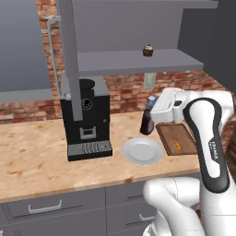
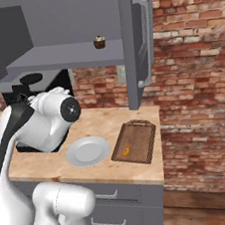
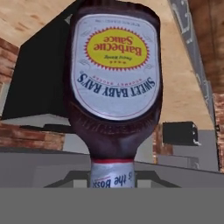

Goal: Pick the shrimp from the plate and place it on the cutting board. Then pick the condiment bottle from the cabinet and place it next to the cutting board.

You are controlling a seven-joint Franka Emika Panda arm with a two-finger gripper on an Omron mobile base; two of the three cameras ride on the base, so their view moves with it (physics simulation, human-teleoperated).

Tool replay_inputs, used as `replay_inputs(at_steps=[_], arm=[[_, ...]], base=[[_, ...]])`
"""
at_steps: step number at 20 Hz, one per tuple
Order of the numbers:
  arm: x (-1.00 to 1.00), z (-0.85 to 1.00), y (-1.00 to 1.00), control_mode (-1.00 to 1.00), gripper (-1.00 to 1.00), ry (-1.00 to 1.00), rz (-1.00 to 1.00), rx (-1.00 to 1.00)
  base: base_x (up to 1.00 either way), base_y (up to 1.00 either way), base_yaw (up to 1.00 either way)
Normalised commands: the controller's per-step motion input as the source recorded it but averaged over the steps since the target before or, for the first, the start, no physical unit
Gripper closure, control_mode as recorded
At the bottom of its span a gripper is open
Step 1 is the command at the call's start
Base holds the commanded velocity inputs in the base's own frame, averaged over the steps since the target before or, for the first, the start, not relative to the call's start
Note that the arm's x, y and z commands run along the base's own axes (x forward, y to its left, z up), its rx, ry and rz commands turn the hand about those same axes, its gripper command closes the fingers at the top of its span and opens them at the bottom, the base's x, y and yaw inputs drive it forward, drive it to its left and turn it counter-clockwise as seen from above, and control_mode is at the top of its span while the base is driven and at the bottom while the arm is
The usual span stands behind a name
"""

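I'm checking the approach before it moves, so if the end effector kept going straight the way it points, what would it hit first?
The condiment bottle, which sits right in front of the end effector; it may already be gripped, but that is unclear.

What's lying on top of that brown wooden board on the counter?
On the cutting board lies one small orange shrimp, near its front edge. In the left base view the robot's arm covers the board's right side, but the right base view shows the rest of its surface bare.

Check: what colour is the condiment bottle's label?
White with a yellow oval centre, on the dark purple-brown condiment bottle; clearest in the hand view.
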Motion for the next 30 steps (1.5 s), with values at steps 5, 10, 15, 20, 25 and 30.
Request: replay_inputs(at_steps=[5,10,15,20,25,30], arm=[[-0.08,-0.26,0.0,-1.0,1.0,0.12,0.0,0.12],[-0.07,-0.43,0.0,-1.0,1.0,0.14,0.0,0.11],[-0.06,-0.36,-0.01,-1.0,1.0,0.13,0.0,0.1],[-0.07,-0.06,-0.16,-1.0,1.0,0.07,0.0,0.11],[-0.15,0.05,-0.19,-1.0,1.0,0.09,0.0,0.08],[-0.1,0.15,-0.14,-1.0,1.0,0.16,-0.01,0.01]], base=[[0.0,0.0,0.0],[0.0,0.0,0.0],[0.0,0.0,0.0],[0.0,0.0,0.0],[0.0,0.0,0.0],[0.0,0.0,0.0]])
